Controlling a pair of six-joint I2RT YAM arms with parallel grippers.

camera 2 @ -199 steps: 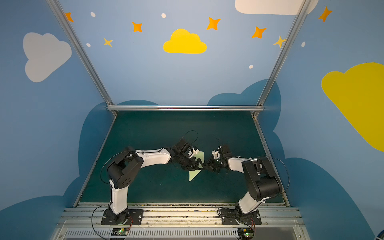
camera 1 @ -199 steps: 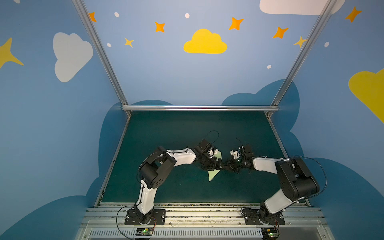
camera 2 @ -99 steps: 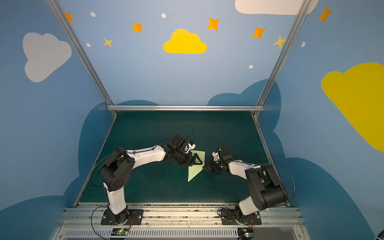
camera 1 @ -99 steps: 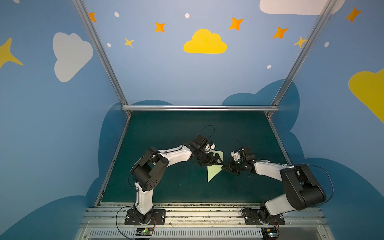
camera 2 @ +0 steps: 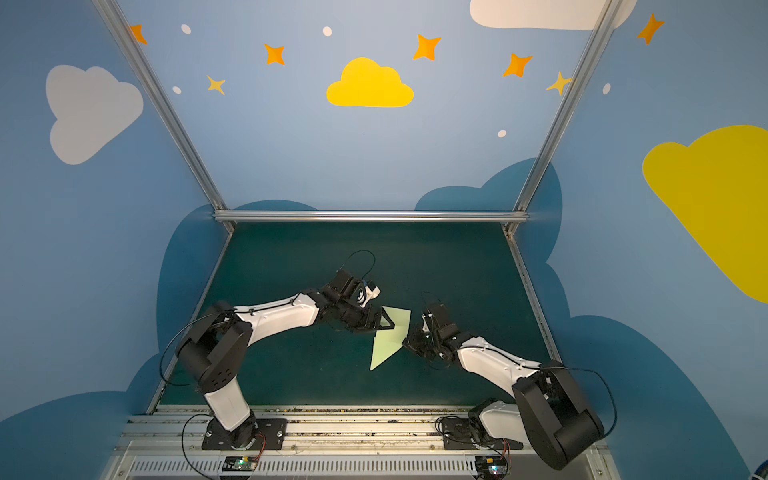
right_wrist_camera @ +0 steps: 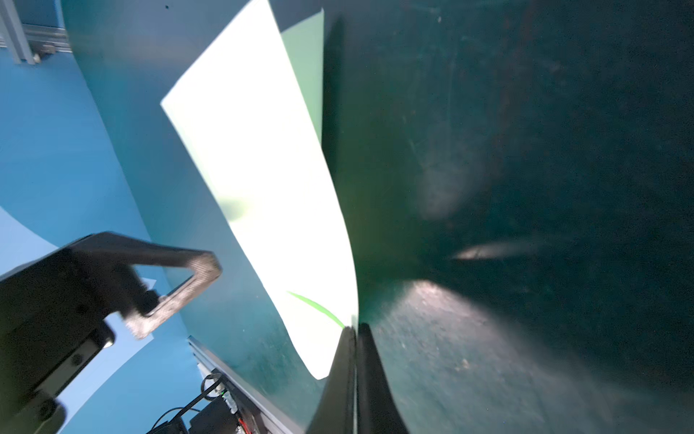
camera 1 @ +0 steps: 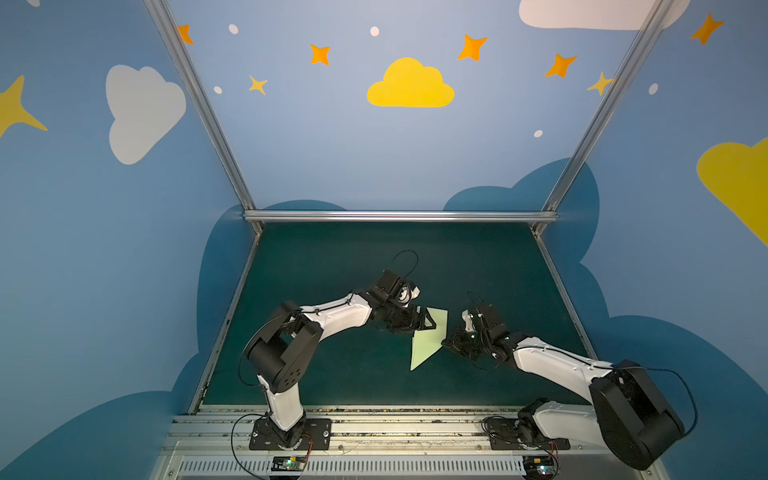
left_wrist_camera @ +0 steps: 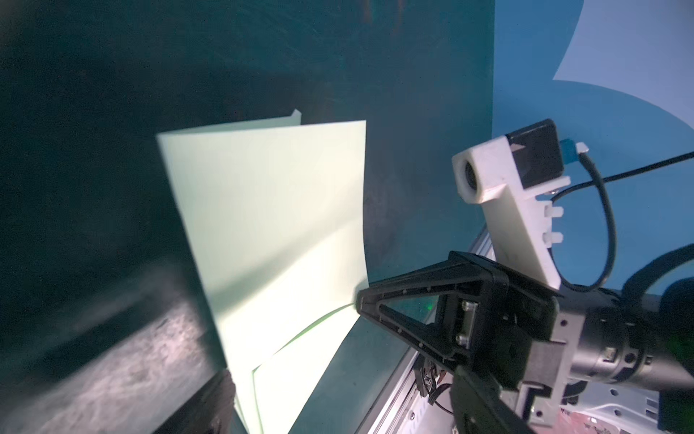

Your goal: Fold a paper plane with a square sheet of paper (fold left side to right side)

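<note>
The folded green paper sheet (camera 1: 430,338) runs 1-to-7 o'clock, its tip toward 7. The right gripper (right_wrist_camera: 355,328) pinches its 3 o'clock edge, and the left gripper (camera 1: 424,322) gapes at 11.

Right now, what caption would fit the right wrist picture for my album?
Shut right tool pinching a curled edge of the green paper over the dark table.

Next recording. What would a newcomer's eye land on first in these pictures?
The pale-green folded paper stands out, bright against the dark green table, near its middle. The right end effector is shut on the paper's right edge, lifting it into a curl, while the left end effector stands open at its left side. Behind them, a yellow cloud marks the blue back wall.
</note>
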